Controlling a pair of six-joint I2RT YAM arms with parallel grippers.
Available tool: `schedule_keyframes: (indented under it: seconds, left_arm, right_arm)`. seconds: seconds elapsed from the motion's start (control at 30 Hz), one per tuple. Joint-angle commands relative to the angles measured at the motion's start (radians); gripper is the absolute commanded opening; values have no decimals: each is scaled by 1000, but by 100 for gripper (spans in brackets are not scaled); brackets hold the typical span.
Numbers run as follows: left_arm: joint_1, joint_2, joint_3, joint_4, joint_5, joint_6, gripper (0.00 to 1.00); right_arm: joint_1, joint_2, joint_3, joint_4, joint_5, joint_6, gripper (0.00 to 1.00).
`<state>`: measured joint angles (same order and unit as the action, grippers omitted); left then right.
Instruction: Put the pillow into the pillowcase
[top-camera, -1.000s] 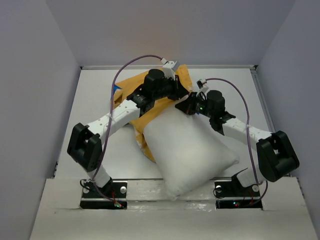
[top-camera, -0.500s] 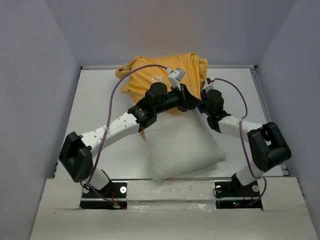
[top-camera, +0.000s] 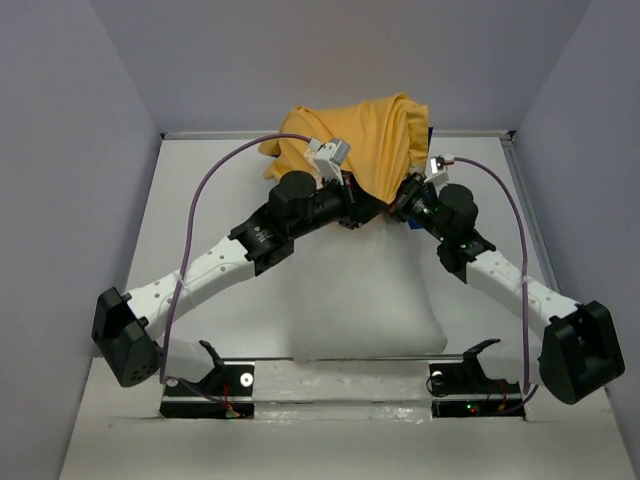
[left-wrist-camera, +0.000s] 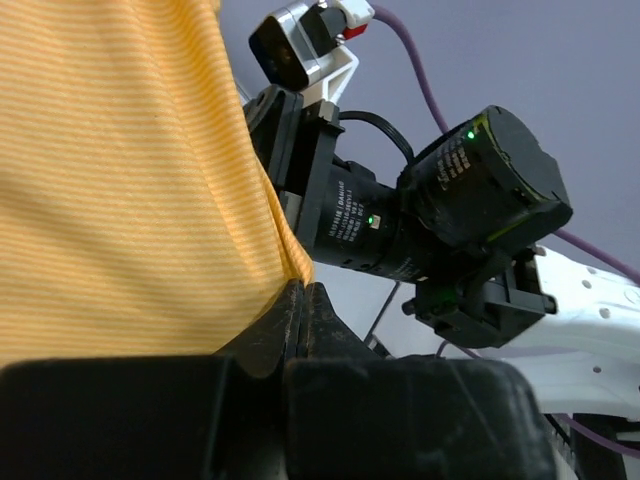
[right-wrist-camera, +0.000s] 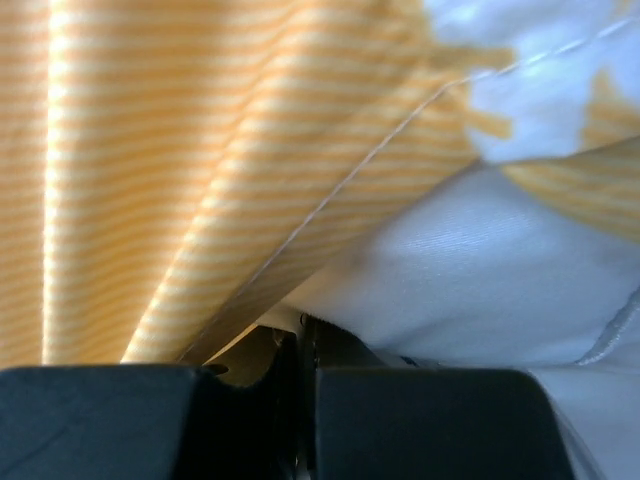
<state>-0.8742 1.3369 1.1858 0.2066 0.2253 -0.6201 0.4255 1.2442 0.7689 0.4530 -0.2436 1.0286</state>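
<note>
The white pillow (top-camera: 362, 295) lies in the middle of the table, its far end under the pillowcase. The yellow-orange pillowcase (top-camera: 365, 140) is lifted and bunched over the pillow's far end. My left gripper (top-camera: 372, 205) is shut on the pillowcase's hem, which fills the left of the left wrist view (left-wrist-camera: 120, 180). My right gripper (top-camera: 402, 200) is shut on the other side of the hem; the right wrist view shows striped yellow cloth (right-wrist-camera: 200, 150) and white fabric (right-wrist-camera: 470, 290) against its jaws.
The white table (top-camera: 200, 200) has raised walls at the back and sides. The right arm's wrist (left-wrist-camera: 470, 200) sits close in front of the left gripper. Purple cables (top-camera: 215, 175) loop over both arms.
Both grippers have lifted the pillowcase up and toward the back wall, so it hangs bunched over the pillow's far end. The pillow has straightened and slid back from the near edge.
</note>
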Motion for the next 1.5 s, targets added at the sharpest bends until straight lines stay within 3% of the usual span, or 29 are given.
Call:
schedule_keyframes:
  seconds: [0.0, 0.07, 0.1, 0.2, 0.23, 0.33, 0.37, 0.4, 0.5, 0.6, 0.7, 0.83, 1.17, 1.47]
  left_arm:
    - [-35, 4, 87, -121, 22, 49, 0]
    - [-35, 11, 87, -119, 29, 43, 7]
    - [-37, 22, 77, -99, 34, 37, 12]
    - [-40, 34, 67, -69, 54, 31, 41]
    - [-43, 39, 70, -58, 46, 37, 62]
    - [-48, 19, 61, -64, -27, 95, 90]
    - [-46, 5, 51, -75, -77, 112, 94]
    - [-45, -28, 11, -85, -169, 135, 96]
    - [-5, -97, -98, -79, -283, 134, 96]
    - [103, -146, -317, -21, -317, 68, 95]
    - [234, -173, -568, 120, -277, -16, 88]
    - [299, -122, -659, 213, -273, -55, 83]
    - [388, 76, -604, 319, -233, -44, 84]
    - [396, 208, -568, 438, -141, -49, 82]
  right_arm:
    - [-17, -64, 30, 12, 51, 10, 0]
    - [-50, -52, 32, -40, 81, -4, 0]
    - [-98, -2, 29, -40, 25, 4, 0]
    - [-137, 44, 20, -57, 36, -37, 0]
    - [-168, 67, 44, -83, 38, -89, 0]
    - [-227, 90, 107, -192, 62, -207, 17]
    - [-243, 92, 127, -242, 61, -240, 34]
    - [-252, 107, 150, -278, 79, -315, 45]
    - [-252, 136, 294, -477, 112, -447, 79]
    - [-252, 123, 343, -583, 66, -545, 86]
    - [-188, 62, 334, -642, 64, -602, 88]
    - [-18, 35, 375, -765, 231, -694, 89]
    - [401, 205, 617, -997, 656, -785, 95]
    - [467, 481, 793, -1105, 777, -792, 100]
